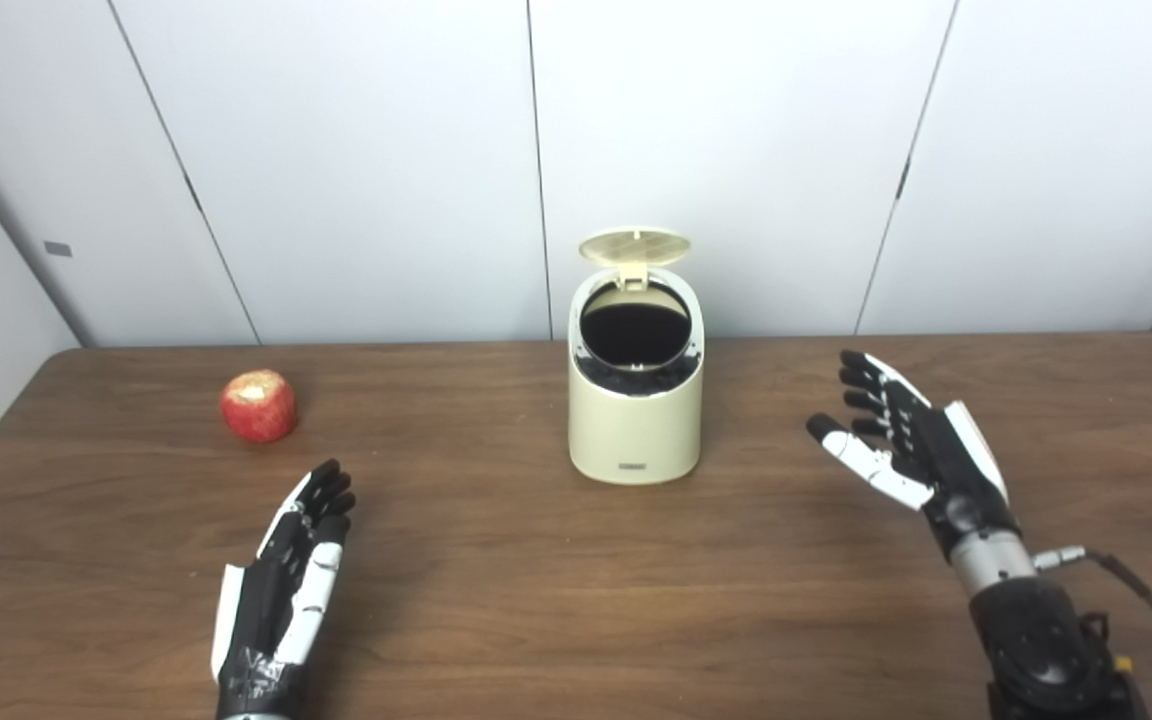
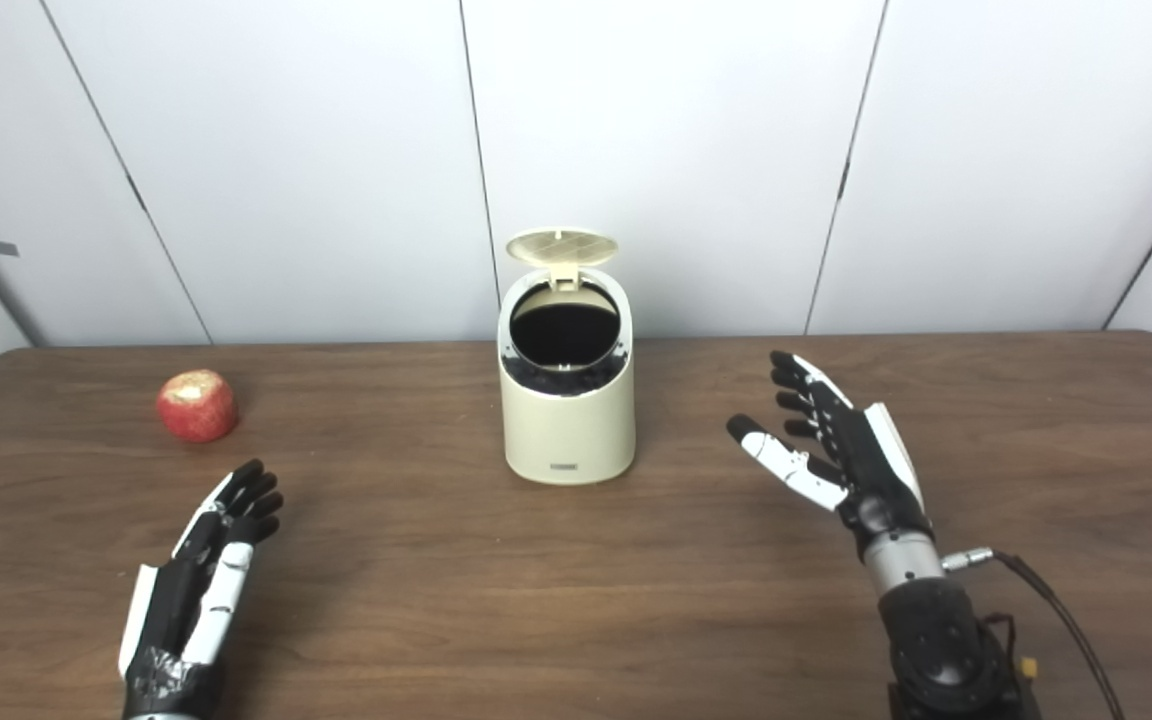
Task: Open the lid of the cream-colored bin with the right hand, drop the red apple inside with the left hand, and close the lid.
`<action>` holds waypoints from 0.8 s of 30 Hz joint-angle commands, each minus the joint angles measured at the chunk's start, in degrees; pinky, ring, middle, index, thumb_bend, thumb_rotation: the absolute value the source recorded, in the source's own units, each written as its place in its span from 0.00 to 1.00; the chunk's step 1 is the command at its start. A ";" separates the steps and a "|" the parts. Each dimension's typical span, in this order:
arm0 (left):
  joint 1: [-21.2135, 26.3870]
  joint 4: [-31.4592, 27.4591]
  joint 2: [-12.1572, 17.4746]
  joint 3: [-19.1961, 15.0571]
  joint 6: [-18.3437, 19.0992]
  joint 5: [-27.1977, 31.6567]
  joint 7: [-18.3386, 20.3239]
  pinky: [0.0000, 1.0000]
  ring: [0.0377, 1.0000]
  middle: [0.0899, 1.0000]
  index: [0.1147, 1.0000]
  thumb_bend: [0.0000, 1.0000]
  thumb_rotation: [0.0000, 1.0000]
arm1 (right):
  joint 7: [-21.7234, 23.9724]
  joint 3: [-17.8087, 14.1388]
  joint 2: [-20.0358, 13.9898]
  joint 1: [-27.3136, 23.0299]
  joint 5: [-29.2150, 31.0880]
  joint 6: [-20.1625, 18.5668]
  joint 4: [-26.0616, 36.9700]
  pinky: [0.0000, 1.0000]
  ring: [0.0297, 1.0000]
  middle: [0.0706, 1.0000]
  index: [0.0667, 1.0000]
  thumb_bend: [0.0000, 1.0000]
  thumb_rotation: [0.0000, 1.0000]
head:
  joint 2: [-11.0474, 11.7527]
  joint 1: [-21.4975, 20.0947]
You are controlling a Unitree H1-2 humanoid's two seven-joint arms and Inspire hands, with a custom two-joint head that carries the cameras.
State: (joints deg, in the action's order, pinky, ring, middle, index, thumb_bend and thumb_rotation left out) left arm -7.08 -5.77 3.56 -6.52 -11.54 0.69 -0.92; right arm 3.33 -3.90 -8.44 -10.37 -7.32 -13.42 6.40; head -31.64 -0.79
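Cream-colored plastic bin (image 1: 635, 420) stands mid-table at the back, its round lid (image 1: 634, 246) tipped up (dark interior showing). Left of it, well apart, sits the red apple (image 1: 258, 405) on the brown wooden table (image 1: 536, 600). Left hand (image 1: 286, 590) and right hand (image 1: 911, 440) hover with fingers spread, holding nothing.

Bare table (image 1: 496, 600) surrounds apple (image 1: 258, 405); bin (image 1: 636, 420) mouth unobstructed.

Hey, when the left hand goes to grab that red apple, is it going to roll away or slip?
The apple looks round and sits free on the smooth table, so a sideways nudge would probably roll it. Its skin looks glossy, so possibly slippery. It seems firm, so the open left hand can likely close firmly.
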 commanded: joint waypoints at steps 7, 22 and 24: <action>-2.22 3.59 -1.33 0.79 -0.14 0.16 -0.23 0.86 0.86 0.87 0.89 0.48 0.74 | -0.92 -2.75 4.01 1.45 8.24 3.71 0.41 0.95 0.97 0.97 0.95 0.52 0.91 | -0.39 1.72; -3.01 1.98 -3.89 1.87 0.36 -2.99 -2.14 0.82 0.85 0.86 0.89 0.46 0.57 | -0.96 -6.31 4.22 4.38 16.46 9.71 -4.00 1.00 1.00 0.99 0.97 0.56 1.00 | 0.53 13.83; -3.01 1.37 -4.51 1.80 0.96 -3.81 -2.75 0.81 0.85 0.86 0.89 0.45 0.51 | -0.44 -6.30 3.28 4.36 16.56 10.57 -4.47 1.00 1.00 0.99 0.97 0.56 1.00 | 1.05 16.56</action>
State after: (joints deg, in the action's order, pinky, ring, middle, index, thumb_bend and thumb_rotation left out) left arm -7.35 -6.61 1.07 -5.99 -11.21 -2.41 -2.50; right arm 2.37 -9.83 -3.97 -5.18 8.82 -4.83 1.58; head -30.85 14.14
